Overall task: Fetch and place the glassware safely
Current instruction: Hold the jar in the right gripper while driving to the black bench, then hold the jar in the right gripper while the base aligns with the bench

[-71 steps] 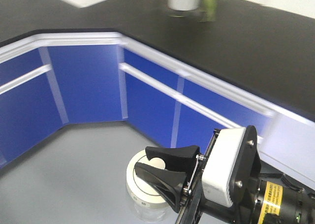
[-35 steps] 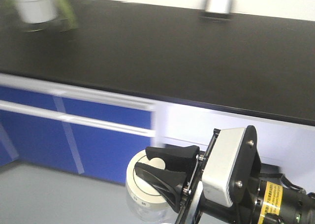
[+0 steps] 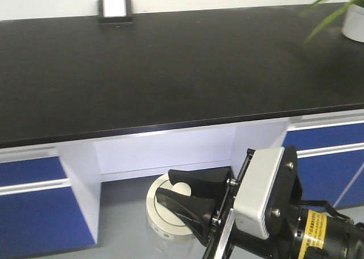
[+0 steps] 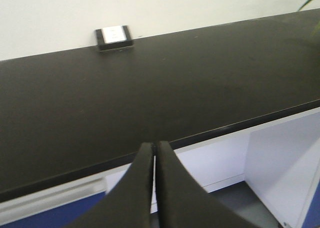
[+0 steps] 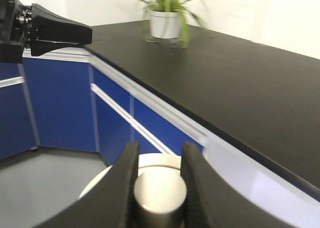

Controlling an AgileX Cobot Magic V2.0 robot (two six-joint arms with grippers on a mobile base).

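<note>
Right gripper jaws pinch the knob of the jar, low before the tabletop. Left gripper jaws are pressed together, empty. Brittle, slick glass likely hangs by its lid, so a body hold seems safer.

A laboratory: a long black benchtop runs over blue base cabinets.

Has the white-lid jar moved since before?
Yes. The jar, in the right gripper, swung rightward along the counter: the wall box went from its right to its left.
</note>
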